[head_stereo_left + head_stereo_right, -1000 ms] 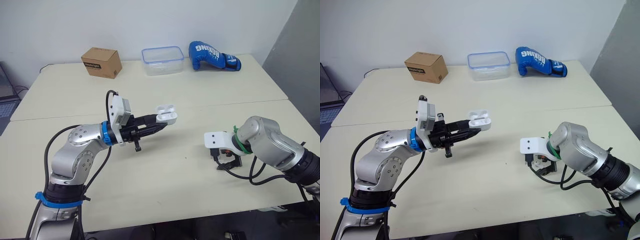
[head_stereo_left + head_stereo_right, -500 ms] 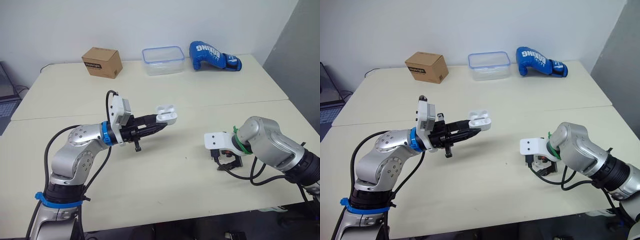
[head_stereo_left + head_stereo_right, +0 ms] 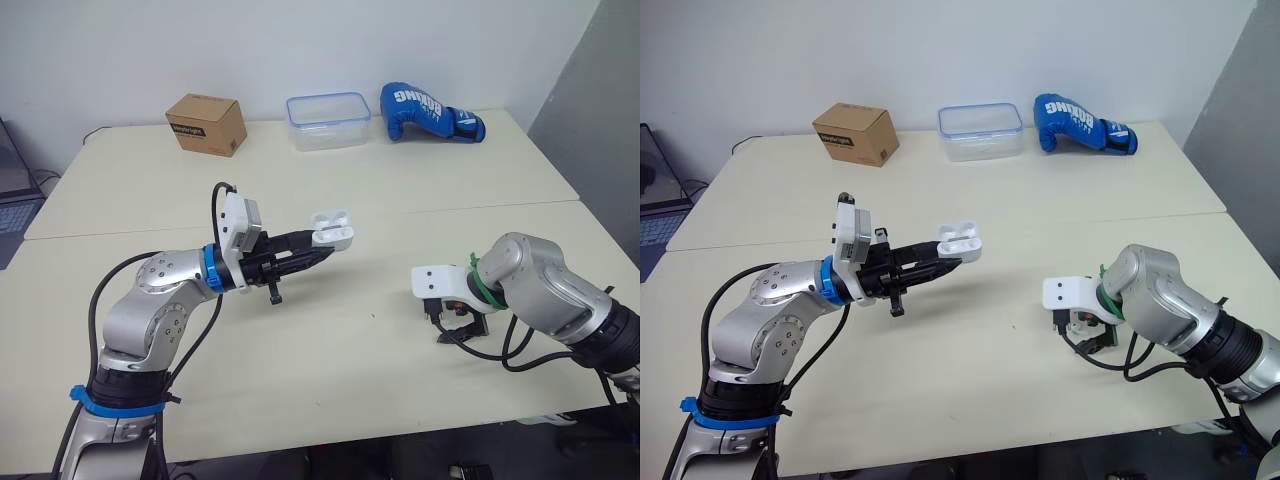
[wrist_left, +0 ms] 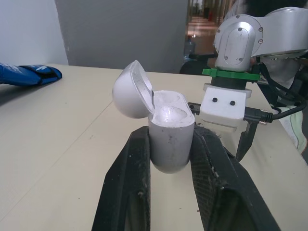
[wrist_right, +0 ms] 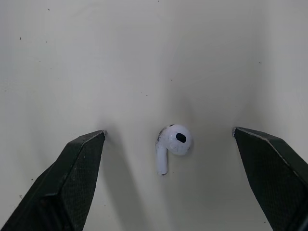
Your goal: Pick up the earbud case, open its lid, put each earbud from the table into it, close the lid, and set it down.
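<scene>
A white earbud case (image 3: 333,232) with its lid hinged open is held above the middle of the table, my left gripper (image 3: 325,243) shut on its lower body. The left wrist view shows the case (image 4: 168,127) upright between the two black fingers (image 4: 134,163), lid tipped back. Further right, my right gripper (image 3: 462,328) points down at the table. Its fingers (image 5: 77,168) stand wide open on either side of one white earbud (image 5: 172,144), which lies on the table without touching them.
Along the far side of the cream table (image 3: 350,350) stand a cardboard box (image 3: 205,124), a clear plastic container (image 3: 326,107) and a blue boxing glove (image 3: 430,110). The table's right edge runs close behind my right arm.
</scene>
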